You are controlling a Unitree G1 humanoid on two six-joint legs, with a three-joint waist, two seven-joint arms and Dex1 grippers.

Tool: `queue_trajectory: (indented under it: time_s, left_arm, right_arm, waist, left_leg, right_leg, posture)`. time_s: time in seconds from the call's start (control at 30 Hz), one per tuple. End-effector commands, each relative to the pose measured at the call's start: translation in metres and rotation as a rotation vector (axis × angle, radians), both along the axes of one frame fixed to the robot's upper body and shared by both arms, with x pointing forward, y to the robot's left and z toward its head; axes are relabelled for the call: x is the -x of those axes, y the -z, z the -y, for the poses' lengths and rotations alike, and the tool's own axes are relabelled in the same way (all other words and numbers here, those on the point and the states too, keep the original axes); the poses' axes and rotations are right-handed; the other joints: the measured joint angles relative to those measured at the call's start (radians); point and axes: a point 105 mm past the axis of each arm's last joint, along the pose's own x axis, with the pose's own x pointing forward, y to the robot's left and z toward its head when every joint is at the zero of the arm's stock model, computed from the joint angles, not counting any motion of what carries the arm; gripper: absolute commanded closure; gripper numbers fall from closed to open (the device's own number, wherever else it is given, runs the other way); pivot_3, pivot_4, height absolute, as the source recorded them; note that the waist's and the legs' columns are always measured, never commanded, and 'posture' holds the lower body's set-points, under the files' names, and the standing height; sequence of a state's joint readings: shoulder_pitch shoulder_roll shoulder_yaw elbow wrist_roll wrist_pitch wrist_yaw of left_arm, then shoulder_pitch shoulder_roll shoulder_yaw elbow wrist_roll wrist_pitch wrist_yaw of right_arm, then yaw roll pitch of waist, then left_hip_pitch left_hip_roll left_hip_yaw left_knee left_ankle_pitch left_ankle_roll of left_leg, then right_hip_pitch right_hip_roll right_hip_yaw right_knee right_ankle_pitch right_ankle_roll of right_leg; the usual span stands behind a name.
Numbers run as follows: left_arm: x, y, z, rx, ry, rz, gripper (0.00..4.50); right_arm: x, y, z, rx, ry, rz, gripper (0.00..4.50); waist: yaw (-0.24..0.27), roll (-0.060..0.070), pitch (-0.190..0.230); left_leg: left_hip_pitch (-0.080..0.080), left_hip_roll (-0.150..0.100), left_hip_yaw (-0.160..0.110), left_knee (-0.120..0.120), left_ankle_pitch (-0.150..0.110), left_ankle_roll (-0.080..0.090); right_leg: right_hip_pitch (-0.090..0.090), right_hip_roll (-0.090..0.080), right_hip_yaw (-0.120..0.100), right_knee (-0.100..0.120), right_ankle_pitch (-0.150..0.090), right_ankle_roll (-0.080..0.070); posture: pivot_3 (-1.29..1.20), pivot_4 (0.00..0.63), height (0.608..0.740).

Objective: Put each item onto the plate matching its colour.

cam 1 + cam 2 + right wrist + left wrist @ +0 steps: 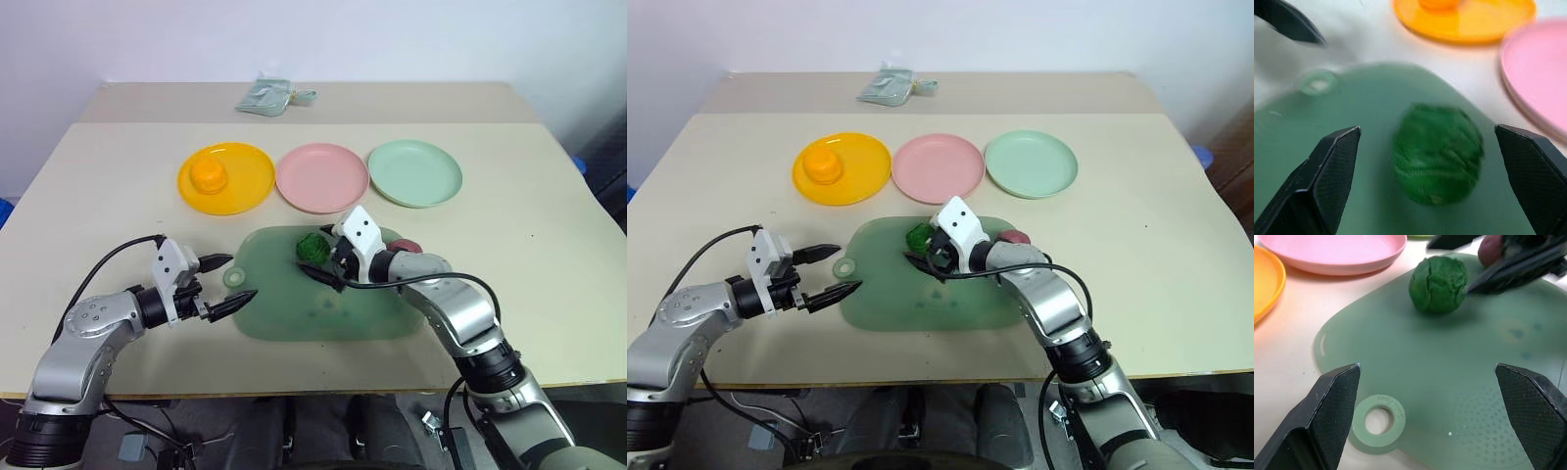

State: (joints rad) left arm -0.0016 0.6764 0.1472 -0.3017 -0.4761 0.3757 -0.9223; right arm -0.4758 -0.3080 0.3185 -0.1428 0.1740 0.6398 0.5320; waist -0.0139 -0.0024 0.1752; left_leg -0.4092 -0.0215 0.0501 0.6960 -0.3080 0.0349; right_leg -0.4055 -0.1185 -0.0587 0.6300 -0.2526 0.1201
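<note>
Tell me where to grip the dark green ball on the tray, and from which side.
Grip the green ball across its widest middle, coming from the robot's side along the right gripper line; its round, bumpy body sits free on the tray, flanks clear.

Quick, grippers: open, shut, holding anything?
Left gripper: open, empty, at the green tray's edge.
Right gripper: open, fingers either side of the green ball, not gripping it.

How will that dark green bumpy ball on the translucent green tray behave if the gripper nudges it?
The dark green bumpy ball looks round, so it would probably roll across the flat translucent green tray. Its creased surface may give the right gripper, open around it, some purchase.
</note>
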Motion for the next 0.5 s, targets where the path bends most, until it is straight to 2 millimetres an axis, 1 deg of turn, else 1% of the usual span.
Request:
queue_trajectory:
  time_s: [0.03,0.13,0.17,0.23,0.27,0.33,0.4,0.47,0.5]
  left_arm:
    - [0.004,-0.013,0.003,0.004,0.017,0.077,0.00]
    - [0.005,-0.016,0.005,0.008,0.013,0.114,0.00]
    - [0.005,-0.016,0.007,0.016,0.021,0.120,0.00]
    - [0.007,-0.017,0.014,0.031,0.041,0.131,0.00]
    - [0.008,-0.018,0.019,0.048,0.057,0.132,0.00]
    - [0.010,-0.019,0.028,0.079,0.079,0.121,0.00]
    - [0.011,-0.019,0.034,0.097,0.095,0.112,0.00]
    - [0.008,-0.017,0.039,0.106,0.104,0.111,0.00]
    - [0.008,-0.015,0.041,0.110,0.109,0.110,0.00]
  right_arm:
    - [-0.002,-0.016,-0.008,-0.015,-0.009,0.060,0.83]
    - [0.000,-0.032,-0.008,-0.042,-0.023,0.122,2.26]
    - [-0.001,-0.041,-0.005,-0.057,-0.018,0.148,2.53]
    - [-0.010,-0.065,0.007,-0.109,0.038,0.204,2.57]
    - [-0.020,-0.078,0.019,-0.128,0.099,0.238,2.57]
    - [-0.044,-0.093,0.048,-0.133,0.261,0.275,2.57]
    - [-0.067,-0.099,0.079,-0.113,0.431,0.288,2.57]
    - [-0.094,-0.095,0.116,-0.087,0.610,0.267,2.57]
    - [-0.104,-0.091,0.129,-0.083,0.669,0.254,2.57]
  waist:
    - [0.000,0.000,0.000]
    - [0.001,0.000,0.000]
    - [0.001,0.000,0.000]
    - [0.001,0.000,0.000]
    - [0.001,0.000,0.000]
    - [0.002,0.001,0.000]
    - [0.003,0.001,0.000]
    - [0.003,0.000,0.000]
    - [0.001,0.000,0.000]
  left_leg:
    - [0.000,0.000,0.000,0.000,0.000,0.000]
    - [0.000,0.000,0.000,0.000,0.000,0.000]
    - [0.000,0.000,0.000,0.000,0.000,0.000]
    - [0.000,0.000,0.000,0.000,0.000,0.000]
    - [0.000,0.000,0.000,0.000,0.000,0.000]
    - [0.000,0.000,0.000,0.000,0.000,0.000]
    - [0.000,0.000,0.000,0.000,0.000,0.000]
    - [0.000,0.000,0.000,0.000,0.000,0.000]
    - [0.000,-0.001,0.000,0.000,0.000,0.000]
  right_leg:
    - [0.000,0.000,0.000,0.000,0.000,0.000]
    - [0.000,0.000,0.000,0.000,0.000,0.000]
    - [0.000,0.000,0.000,0.000,0.000,0.000]
    - [0.000,0.000,0.000,0.000,0.000,0.000]
    - [0.000,0.000,0.000,0.000,0.000,0.000]
    - [0.000,0.000,0.000,0.000,0.000,0.000]
    - [0.000,0.000,0.000,0.000,0.000,0.000]
    - [0.000,0.000,0.000,0.000,0.000,0.000]
    - [0.000,0.000,0.000,0.000,0.000,0.000]
  posture:
    - [0.00,0.150,0.740]
    - [0.00,0.150,0.740]
    - [0.00,0.150,0.740]
    - [0.00,0.150,0.740]
    - [0.00,0.150,0.740]
    - [0.00,0.150,0.740]
    - [0.00,0.150,0.740]
    - [0.00,0.150,0.740]
    - [0.00,0.150,0.740]
